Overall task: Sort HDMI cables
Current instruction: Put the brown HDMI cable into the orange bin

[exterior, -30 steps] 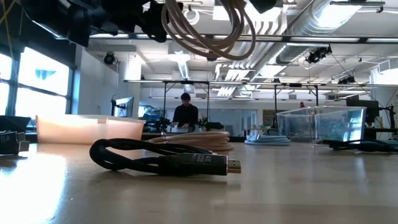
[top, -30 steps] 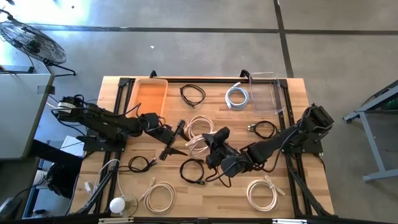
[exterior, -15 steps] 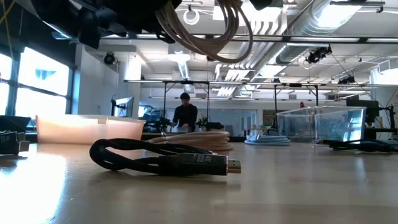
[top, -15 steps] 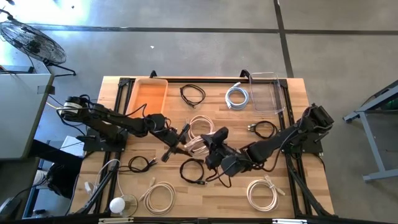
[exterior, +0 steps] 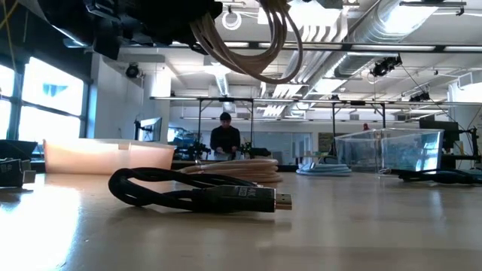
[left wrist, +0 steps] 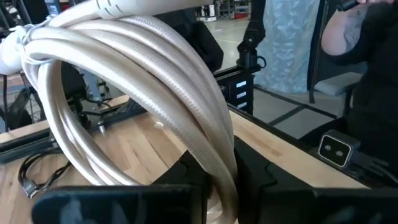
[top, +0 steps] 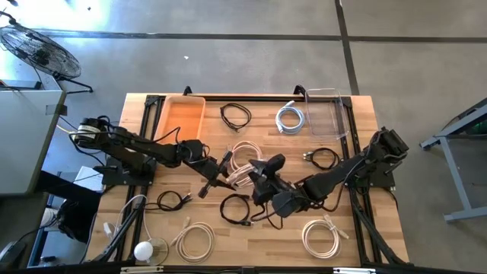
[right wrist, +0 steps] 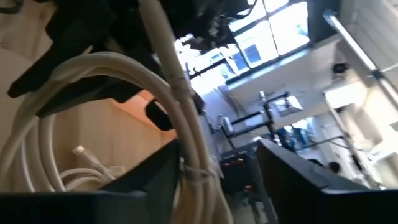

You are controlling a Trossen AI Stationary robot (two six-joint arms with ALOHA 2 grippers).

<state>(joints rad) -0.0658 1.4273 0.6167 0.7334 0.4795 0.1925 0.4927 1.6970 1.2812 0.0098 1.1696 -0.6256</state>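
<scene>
Wooden table [top: 358, 228] is carrying scattered coils while both grippers are meeting mid-table, the left gripper [top: 215, 173] pinching the lifted beige cable [top: 238, 176] and the right gripper opening to release it.

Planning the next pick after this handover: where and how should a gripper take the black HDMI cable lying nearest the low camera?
Grip the black HDMI cable across one side of its flat coil, coming straight down from above. It lies flat on the table, and its plug end sticks out sideways, a poorer hold.
</scene>
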